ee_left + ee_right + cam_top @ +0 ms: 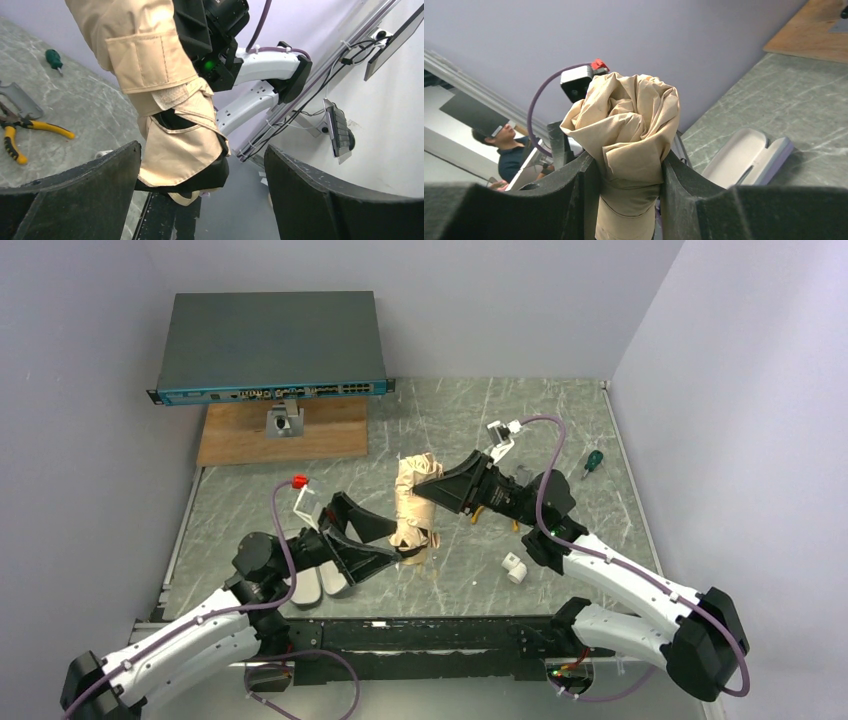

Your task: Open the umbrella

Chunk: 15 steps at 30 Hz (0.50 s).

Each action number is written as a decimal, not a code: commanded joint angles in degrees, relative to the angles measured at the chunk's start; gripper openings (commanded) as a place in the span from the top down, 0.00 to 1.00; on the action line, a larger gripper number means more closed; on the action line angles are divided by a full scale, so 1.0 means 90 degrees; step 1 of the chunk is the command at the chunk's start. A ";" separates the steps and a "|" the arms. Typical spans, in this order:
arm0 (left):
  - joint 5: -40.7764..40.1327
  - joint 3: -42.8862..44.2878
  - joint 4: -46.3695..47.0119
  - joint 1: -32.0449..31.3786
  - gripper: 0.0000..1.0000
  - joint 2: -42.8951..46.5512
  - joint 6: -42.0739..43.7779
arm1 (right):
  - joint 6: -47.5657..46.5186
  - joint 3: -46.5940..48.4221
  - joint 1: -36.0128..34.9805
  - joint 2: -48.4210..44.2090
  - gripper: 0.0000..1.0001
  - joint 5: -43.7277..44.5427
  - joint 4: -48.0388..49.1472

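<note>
One umbrella (415,508) is what I'm working with, and it is folded, its cream fabric bunched in a loose roll at the centre of the table (500,420). The beige strap tab (176,96) shows on its side, and black fabric peeks out at the lower end. The right gripper (630,172) has it clamped around the upper part, a finger pressed in on each side, jaws about half closed on the bundle. My left gripper (391,543) is spread wide at the umbrella's lower end; that end sits between the fingers, close to one of them, and I cannot tell whether it touches. It has hold of nothing.

Just beyond the umbrella on the right arm's side lie yellow-handled pliers (30,131), with a small white piece (515,568) nearer the bases and a green screwdriver (593,460) further off. On the umbrella's other side, under the left arm, rest the lavender-grey case shells (322,587). Well behind the umbrella sit a wooden board (240,435) and a network switch (270,340).
</note>
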<state>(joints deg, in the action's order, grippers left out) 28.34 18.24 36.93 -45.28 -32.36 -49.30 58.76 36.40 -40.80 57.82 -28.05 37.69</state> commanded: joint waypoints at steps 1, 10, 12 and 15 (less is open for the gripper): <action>-0.0342 0.0303 0.0654 -0.0366 0.07 -0.0380 0.0103 | 0.0503 -0.0028 0.0021 -0.0053 1.00 -0.0128 0.1377; -0.0502 0.0762 0.1263 -0.1048 0.19 -0.1454 0.0221 | 0.0737 -0.0493 0.0018 -0.0138 1.00 -0.0166 0.2185; -0.0516 0.0785 0.1517 -0.1063 0.27 -0.1599 0.0116 | 0.0711 -0.0592 0.0014 -0.0198 1.00 -0.0192 0.2279; -0.0511 0.0743 0.2027 -0.1083 0.41 -0.1742 -0.0079 | 0.0659 -0.0761 0.0012 -0.0337 1.00 -0.0147 0.2338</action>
<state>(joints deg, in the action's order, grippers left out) 24.08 22.35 44.49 -54.28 -47.11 -48.80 64.23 30.57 -40.66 57.56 -29.26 50.63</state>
